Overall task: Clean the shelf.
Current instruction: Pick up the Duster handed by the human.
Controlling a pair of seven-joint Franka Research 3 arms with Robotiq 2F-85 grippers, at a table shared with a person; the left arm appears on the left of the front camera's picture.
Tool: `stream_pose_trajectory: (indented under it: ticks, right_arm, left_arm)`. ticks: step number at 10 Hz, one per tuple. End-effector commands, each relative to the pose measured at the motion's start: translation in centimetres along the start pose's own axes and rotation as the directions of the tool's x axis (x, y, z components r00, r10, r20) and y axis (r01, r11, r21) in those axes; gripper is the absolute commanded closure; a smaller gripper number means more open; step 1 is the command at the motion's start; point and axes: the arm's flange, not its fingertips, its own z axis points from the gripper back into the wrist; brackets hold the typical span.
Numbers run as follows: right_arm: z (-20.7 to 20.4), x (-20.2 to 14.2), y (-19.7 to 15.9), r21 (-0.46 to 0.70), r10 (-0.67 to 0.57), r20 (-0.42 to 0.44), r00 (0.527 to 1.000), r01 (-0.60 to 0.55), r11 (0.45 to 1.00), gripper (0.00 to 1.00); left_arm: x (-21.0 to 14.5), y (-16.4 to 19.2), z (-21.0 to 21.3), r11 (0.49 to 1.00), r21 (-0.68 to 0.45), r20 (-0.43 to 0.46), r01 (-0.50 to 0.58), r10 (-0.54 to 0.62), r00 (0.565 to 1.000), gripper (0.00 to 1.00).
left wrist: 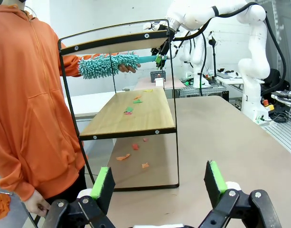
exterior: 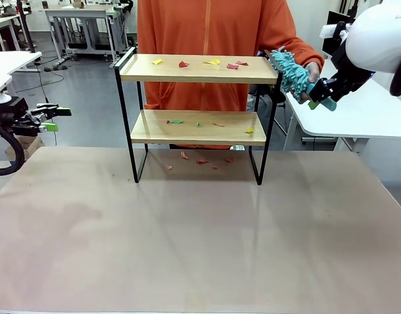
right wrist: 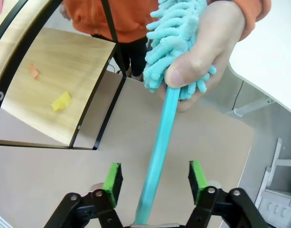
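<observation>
Right wrist view: fluffy teal duster's (right wrist: 176,33) slim handle (right wrist: 159,142) runs between the right gripper's (right wrist: 155,180) parted pads (right wrist: 113,183), touching neither. Left gripper (left wrist: 159,183) gapes empty.

The shelf (exterior: 200,69) before me has matt light wooden boards in a thin black metal frame, strewn with papery scraps (exterior: 184,64). The duster (right wrist: 176,33) I face has a fluffy teal cloth head on a smooth, faintly glossy plastic handle (right wrist: 159,152); my table (exterior: 200,248) is smooth with a dull sheen.

shelf (exterior: 200,78) at 12 o'clock on table (exterior: 187,248), person (exterior: 207,26) behind; scraps (exterior: 183,64) on both boards, table beneath; duster (exterior: 292,70) at shelf's 2 o'clock
</observation>
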Motion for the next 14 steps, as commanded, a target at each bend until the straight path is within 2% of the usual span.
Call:
stream_pose_trajectory:
  ticks: [1, 2, 3, 4, 10, 11, 12, 14]
  right_arm:
    - [-0.3, 0.2, 0.5, -0.063, -0.043, 0.002, 0.999, 0.043, 0.997, 0.65]
    - [-0.3, 0.4, 0.6, -0.084, -0.045, 0.013, 0.999, 0.046, 0.995, 1.0]
    - [-0.3, 0.6, 0.6, -0.091, -0.048, 0.019, 0.999, 0.049, 0.995, 0.87]
    - [-0.2, 0.8, 0.7, -0.1, -0.05, 0.027, 0.998, 0.053, 0.994, 1.0]
    - [-0.9, 1.0, 0.2, -0.15, -0.097, 0.05, 0.994, 0.103, 0.983, 1.0]
    - [-0.7, 0.9, -0.1, -0.127, -0.093, 0.128, 0.987, 0.109, 0.986, 1.0]
    - [-0.7, 0.6, 0.1, -0.105, -0.062, 0.023, 0.998, 0.064, 0.992, 1.0]
    - [-0.7, 0.6, 0.1, -0.105, -0.062, 0.023, 0.998, 0.064, 0.992, 1.0]
  left_arm:
    - [0.1, 0.0, 0.0, 1.0, -0.004, -0.007, 0.001, -0.001, 1.0, 0.0]
    - [0.1, 0.0, 0.0, 1.0, -0.004, -0.007, 0.001, -0.001, 1.0, 0.0]
    - [0.1, 0.0, 0.0, 1.0, -0.004, -0.007, 0.001, -0.001, 1.0, 0.0]
    - [0.1, 0.0, 0.0, 1.0, -0.004, -0.007, 0.001, -0.001, 1.0, 0.0]
    - [0.1, 0.0, 0.0, 1.0, -0.004, -0.007, 0.001, -0.001, 1.0, 0.0]
    - [0.1, 0.0, 0.0, 1.0, -0.004, -0.007, 0.001, -0.001, 1.0, 0.0]
    - [0.1, 0.0, 0.0, 1.0, -0.004, -0.007, 0.001, -0.001, 1.0, 0.0]
    - [0.1, 0.0, 0.0, 1.0, -0.004, -0.007, 0.001, -0.001, 1.0, 0.0]
